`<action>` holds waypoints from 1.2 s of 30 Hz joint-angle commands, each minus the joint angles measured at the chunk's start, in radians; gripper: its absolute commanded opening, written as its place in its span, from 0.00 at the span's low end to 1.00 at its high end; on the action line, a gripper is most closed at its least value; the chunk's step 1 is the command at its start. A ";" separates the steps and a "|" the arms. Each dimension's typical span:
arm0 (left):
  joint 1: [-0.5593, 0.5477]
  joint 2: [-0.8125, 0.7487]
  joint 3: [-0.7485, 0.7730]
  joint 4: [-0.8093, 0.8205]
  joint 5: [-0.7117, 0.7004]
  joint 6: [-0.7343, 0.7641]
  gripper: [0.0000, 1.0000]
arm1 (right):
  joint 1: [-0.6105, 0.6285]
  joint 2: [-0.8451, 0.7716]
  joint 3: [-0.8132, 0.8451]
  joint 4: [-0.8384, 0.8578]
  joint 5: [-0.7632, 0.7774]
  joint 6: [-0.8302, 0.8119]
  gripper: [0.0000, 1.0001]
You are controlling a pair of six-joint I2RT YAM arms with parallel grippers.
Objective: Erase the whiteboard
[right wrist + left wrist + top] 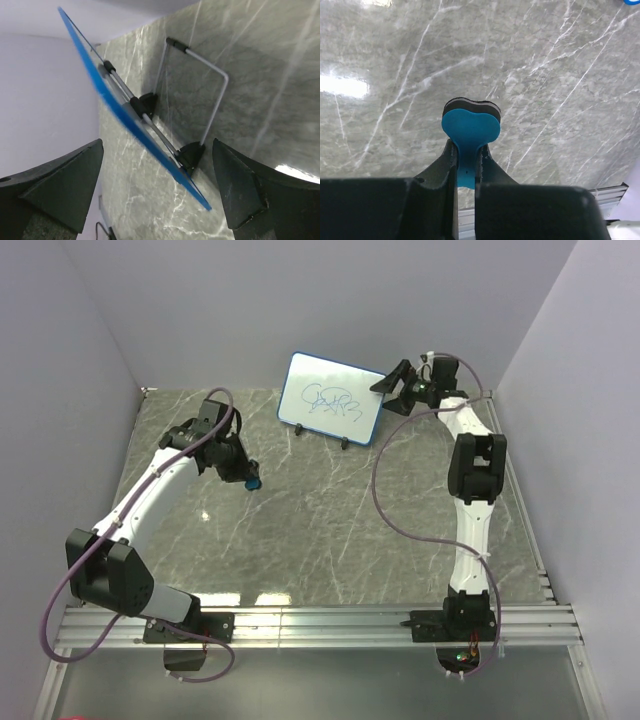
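The whiteboard (332, 398) stands tilted on black feet at the back of the table, with a blue scribble on its face. In the right wrist view I see its blue edge (150, 132) and wire stand from behind. My right gripper (393, 383) is open at the board's right edge, the edge lying between the spread jaws (157, 192). My left gripper (250, 480) is shut on a blue heart-shaped eraser (471, 131) with a dark felt layer, held above the marble table, to the left and in front of the board.
The grey marble tabletop (330, 520) lies between lilac walls. A metal rail (320, 622) runs along the near edge with both arm bases. A purple cable (385, 490) loops beside the right arm.
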 commanded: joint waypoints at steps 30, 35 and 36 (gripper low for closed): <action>-0.035 -0.031 -0.004 -0.068 -0.069 -0.002 0.00 | 0.086 -0.006 -0.212 0.286 -0.097 0.104 0.00; -0.035 -0.020 -0.010 -0.053 -0.049 0.027 0.00 | 0.100 -0.120 -0.438 0.356 -0.100 0.067 0.00; -0.035 -0.019 -0.013 -0.052 -0.045 0.030 0.00 | 0.104 -0.137 -0.468 0.362 -0.103 0.058 0.00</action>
